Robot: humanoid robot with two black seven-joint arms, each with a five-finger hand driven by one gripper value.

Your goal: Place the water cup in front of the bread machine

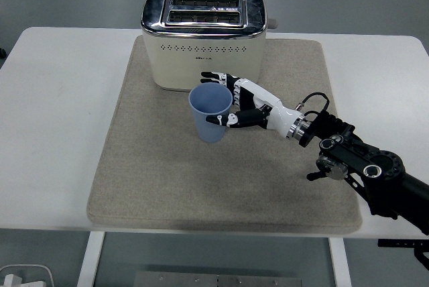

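A pale blue cup (211,112) stands upright on the beige mat (154,166), just in front of the cream and chrome toaster (204,39). My right hand (231,102) reaches in from the right and its white and black fingers (221,120) wrap the cup's right side, thumb at the front, other fingers behind the rim. The black right arm (362,166) stretches to the lower right edge. The left arm is out of view.
The mat covers the middle of the white table (53,112). The toaster's lever (273,23) sticks out on its right side. A white object (23,277) lies on the floor at the bottom left.
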